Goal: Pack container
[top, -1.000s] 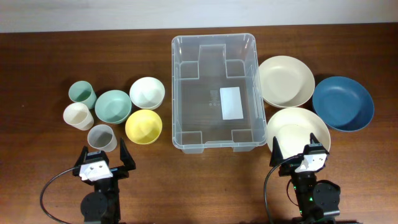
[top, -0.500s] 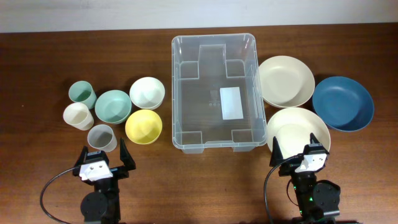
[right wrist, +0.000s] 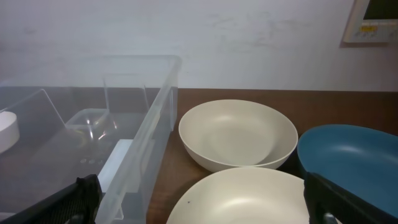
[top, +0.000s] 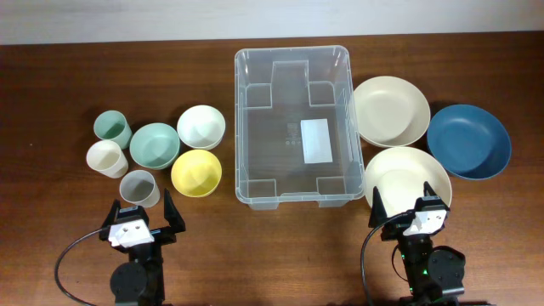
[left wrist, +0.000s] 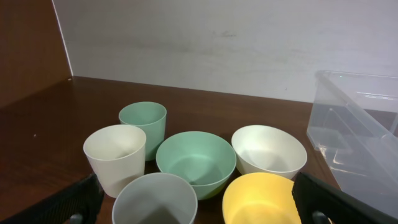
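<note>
Six small vessels, three cups (top: 105,158) and three bowls (top: 154,145), cluster far left, likely staged for the left gripper (top: 142,211). It is parked at the near edge, jaws fully spread, holding nothing. At centre the container (top: 293,53) has nothing packed and looks reachable by both arms. Three plates (top: 390,110) lie right of it. The right gripper (top: 410,202) is wide open and empty, at the nearest plate's edge.

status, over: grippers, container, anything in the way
Left gripper open, empty. Right gripper open, empty. Container empty, nothing packed yet. Path clear: cups and bowls to its left, plates to its right.
</note>
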{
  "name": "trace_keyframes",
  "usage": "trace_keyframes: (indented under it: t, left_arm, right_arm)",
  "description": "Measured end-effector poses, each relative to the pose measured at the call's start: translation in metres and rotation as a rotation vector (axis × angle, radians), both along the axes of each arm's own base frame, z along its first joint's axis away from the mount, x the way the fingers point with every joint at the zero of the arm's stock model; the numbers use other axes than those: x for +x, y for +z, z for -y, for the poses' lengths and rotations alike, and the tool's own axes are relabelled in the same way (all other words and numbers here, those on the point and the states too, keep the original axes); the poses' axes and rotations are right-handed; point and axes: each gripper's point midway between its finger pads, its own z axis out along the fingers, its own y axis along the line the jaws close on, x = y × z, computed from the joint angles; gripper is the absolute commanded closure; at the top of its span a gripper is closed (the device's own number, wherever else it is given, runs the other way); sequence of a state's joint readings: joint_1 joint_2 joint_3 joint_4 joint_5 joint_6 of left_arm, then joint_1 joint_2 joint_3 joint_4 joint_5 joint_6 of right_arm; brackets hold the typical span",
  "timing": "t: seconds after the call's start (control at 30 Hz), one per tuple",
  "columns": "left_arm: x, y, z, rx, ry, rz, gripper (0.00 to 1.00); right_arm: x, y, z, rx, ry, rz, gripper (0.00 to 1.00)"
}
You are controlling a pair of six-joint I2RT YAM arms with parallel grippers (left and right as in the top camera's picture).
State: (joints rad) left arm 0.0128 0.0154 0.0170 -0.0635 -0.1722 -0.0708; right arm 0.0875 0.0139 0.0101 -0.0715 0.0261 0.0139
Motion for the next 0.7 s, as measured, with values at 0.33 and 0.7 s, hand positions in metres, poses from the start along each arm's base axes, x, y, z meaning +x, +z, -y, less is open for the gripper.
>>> trace_keyframes:
  t: [0.33, 0.7]
  left_arm:
    - [0.0, 0.0, 0.0, 0.0, 0.0, 0.0, 0.01]
    - [0.0, 0.0, 0.0, 0.0, 0.0, 0.0, 0.01]
  right_arm:
    - [0.0, 0.001, 0.0, 0.001, 0.0, 0.003, 0.01]
    - [-0.005, 0.03, 0.01, 0.058, -0.057, 0.034, 0.01]
